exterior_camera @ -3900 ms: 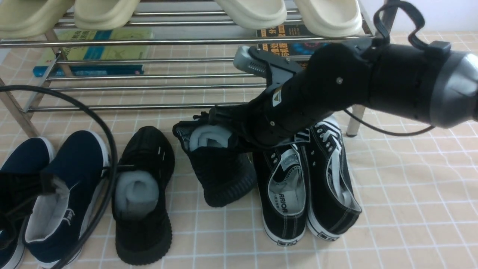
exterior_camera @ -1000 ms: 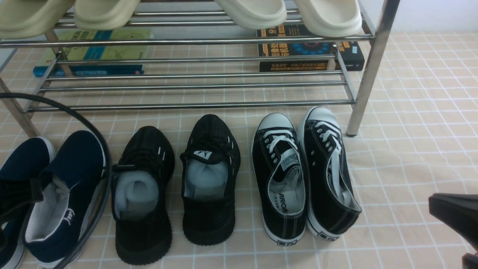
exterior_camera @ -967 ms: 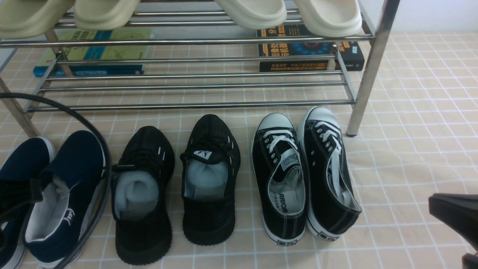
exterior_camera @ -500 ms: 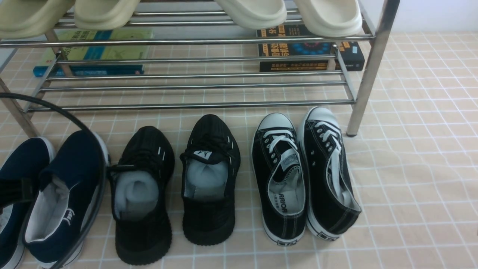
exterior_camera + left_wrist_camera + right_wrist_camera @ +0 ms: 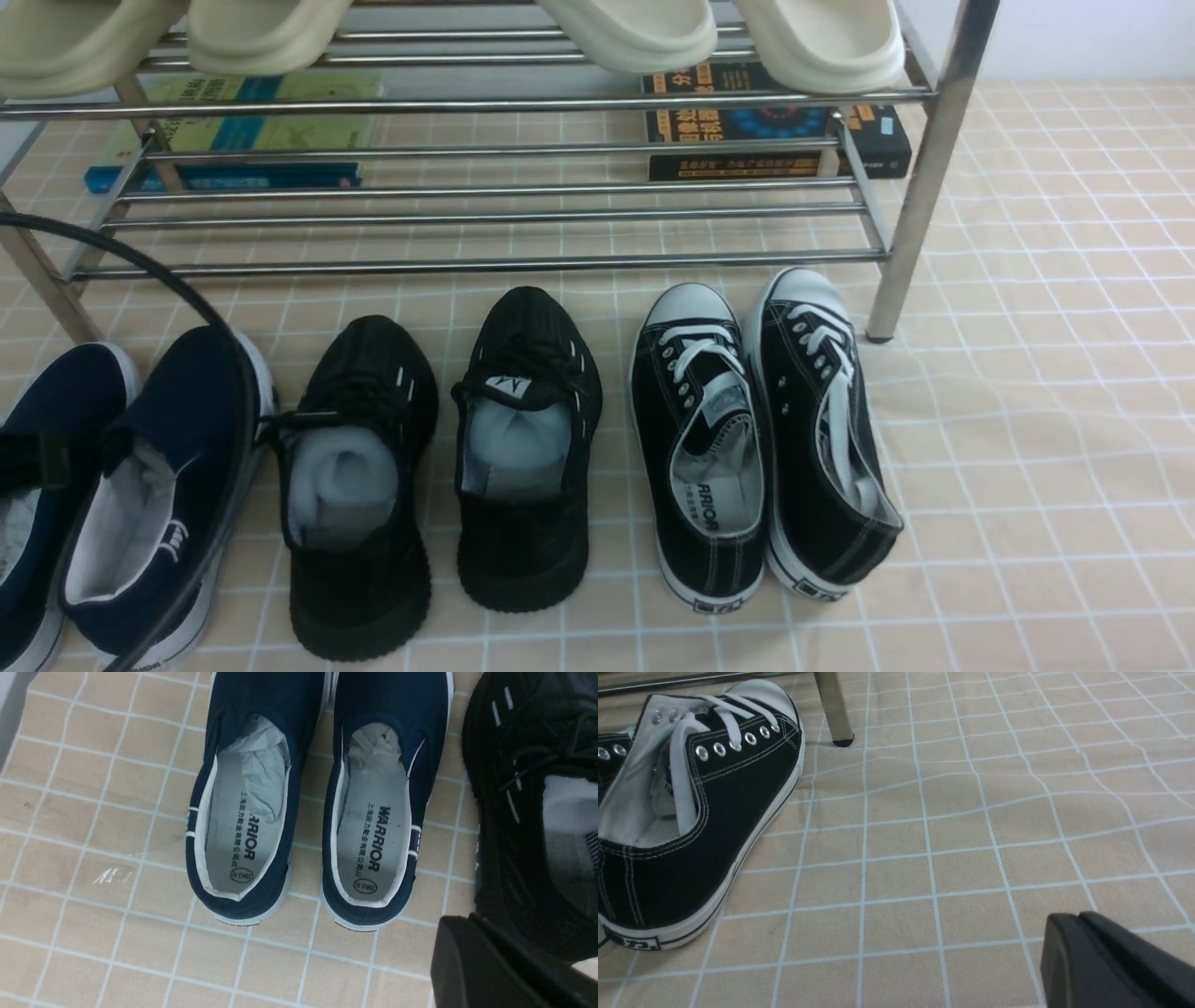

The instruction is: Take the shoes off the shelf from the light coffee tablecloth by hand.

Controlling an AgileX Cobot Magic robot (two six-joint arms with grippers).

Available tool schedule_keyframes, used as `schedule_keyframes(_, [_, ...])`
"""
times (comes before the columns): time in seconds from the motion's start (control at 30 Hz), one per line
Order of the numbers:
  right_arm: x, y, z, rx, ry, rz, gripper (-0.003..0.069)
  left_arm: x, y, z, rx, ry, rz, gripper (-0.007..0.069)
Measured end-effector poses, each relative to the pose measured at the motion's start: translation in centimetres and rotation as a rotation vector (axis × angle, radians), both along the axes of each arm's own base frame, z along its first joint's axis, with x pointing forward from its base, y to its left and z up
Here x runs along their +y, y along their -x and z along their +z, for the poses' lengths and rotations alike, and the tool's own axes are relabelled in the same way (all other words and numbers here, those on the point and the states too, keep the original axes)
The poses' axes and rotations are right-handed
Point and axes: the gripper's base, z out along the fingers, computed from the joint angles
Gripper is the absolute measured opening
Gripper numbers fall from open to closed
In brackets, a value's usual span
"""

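The shoes (image 5: 439,467) stand side by side on the light coffee tablecloth (image 5: 1027,420), just before the shelf (image 5: 485,261), between the navy slip-ons (image 5: 140,485) and white-laced sneakers (image 5: 761,439); both grippers clenched empty; retreat clear of neighbouring pairs.

"WARRIOR" is printed in black on each grey insole of the navy slip-ons (image 5: 308,798), with a line of Chinese characters beside it and a small oval size stamp at the heel, too small to read surely. The canvas sneaker's insole (image 5: 717,485) shows "ARRIOR". Book covers behind the shelf (image 5: 467,103) are illegible.
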Motion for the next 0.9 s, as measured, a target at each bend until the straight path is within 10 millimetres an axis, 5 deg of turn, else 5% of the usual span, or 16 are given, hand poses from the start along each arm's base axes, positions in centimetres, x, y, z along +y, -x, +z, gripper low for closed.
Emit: schedule_keyframes(0.9, [0.4, 0.0, 0.0, -0.006, 0.068, 0.102, 0.0059, 1.7, 6.5, 2.0, -0.052, 0.018, 0.046, 0.0001])
